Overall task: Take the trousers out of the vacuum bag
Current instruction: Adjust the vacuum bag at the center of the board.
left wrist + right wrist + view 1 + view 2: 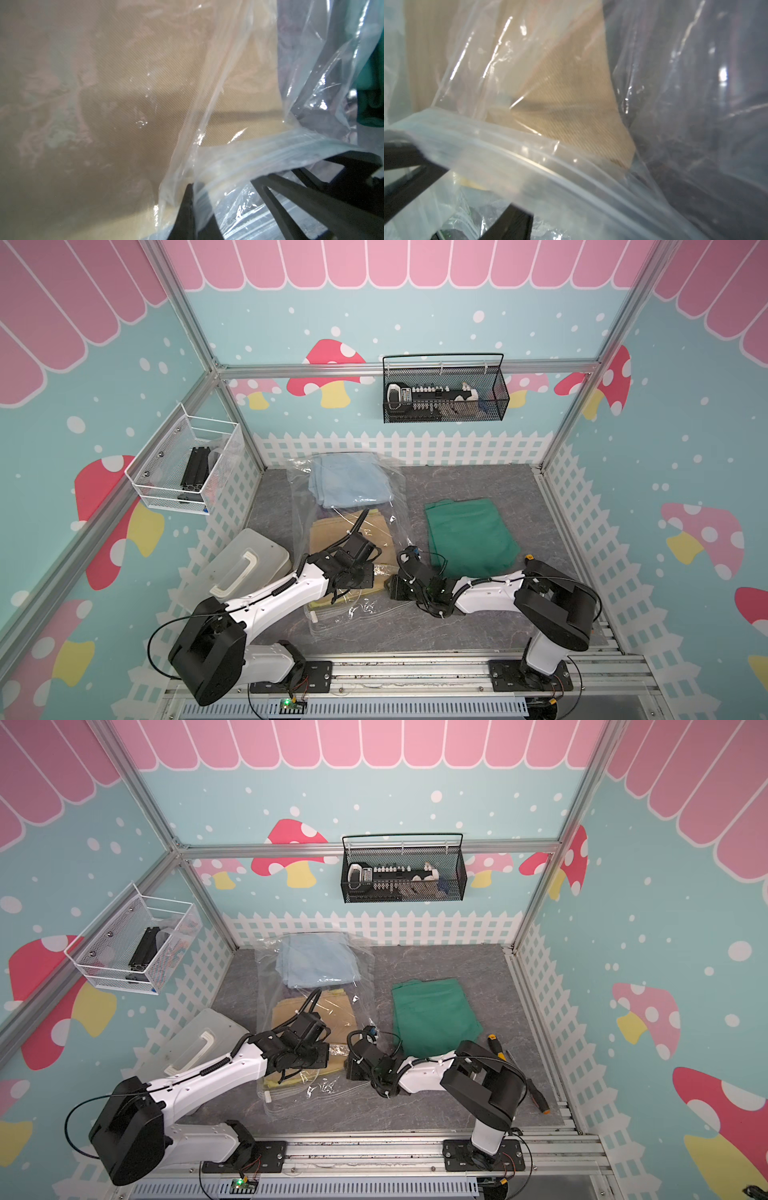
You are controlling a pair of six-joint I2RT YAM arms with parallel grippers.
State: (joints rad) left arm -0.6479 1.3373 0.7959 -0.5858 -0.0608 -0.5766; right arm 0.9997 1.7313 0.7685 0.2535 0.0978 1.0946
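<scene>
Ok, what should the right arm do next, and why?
Probably slide the right end effector under the vacuum bag lip and close on the tan trousers: its jaws stand open at the mouth, short of the cloth, while the left end effector pinches that lip.

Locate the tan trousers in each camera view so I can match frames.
In a top view: tan trousers mid-table, inside the vacuum bag.
In a top view: tan trousers, same spot.
Left wrist: tan trousers fill most of the frame.
Right wrist: tan trousers at centre.
Shared landmark: the vacuum bag's clear film over the cloth, in all four.
</scene>
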